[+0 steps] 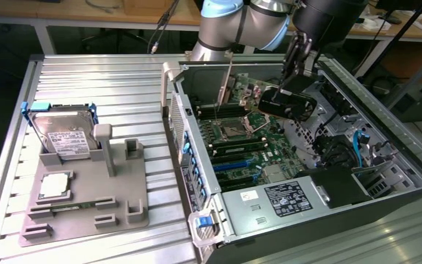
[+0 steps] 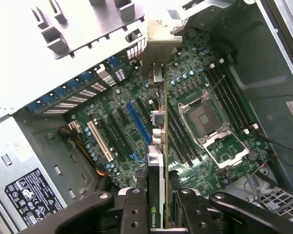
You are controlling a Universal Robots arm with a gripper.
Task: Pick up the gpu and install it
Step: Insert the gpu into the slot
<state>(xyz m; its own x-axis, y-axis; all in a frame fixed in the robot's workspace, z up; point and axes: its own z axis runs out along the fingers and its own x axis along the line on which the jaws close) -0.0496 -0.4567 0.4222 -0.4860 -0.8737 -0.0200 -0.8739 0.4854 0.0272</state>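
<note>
gripper (image 2: 158, 209) clamped on gpu (image 2: 157, 141), edge-down over motherboard (image 2: 185, 87), far end of case (image 1: 376, 113). best hold card upright, edge parallel to blue slot (image 2: 138, 123), no tilt.

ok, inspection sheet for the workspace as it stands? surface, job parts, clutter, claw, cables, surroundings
Surface: ribbed metal table carrying a grey fixture tray and an open PC case.
Job's things: gpu held tilted above the motherboard inside the case; it appears not yet seated in a slot.
Clutter: hard drive and a processor chip on the tray.
Claw: claw shut on the gpu, fingers either side of the card.
Cables: blue cable and dark wiring inside the case, beside the board.
Surroundings: workbenches behind the table.
</note>
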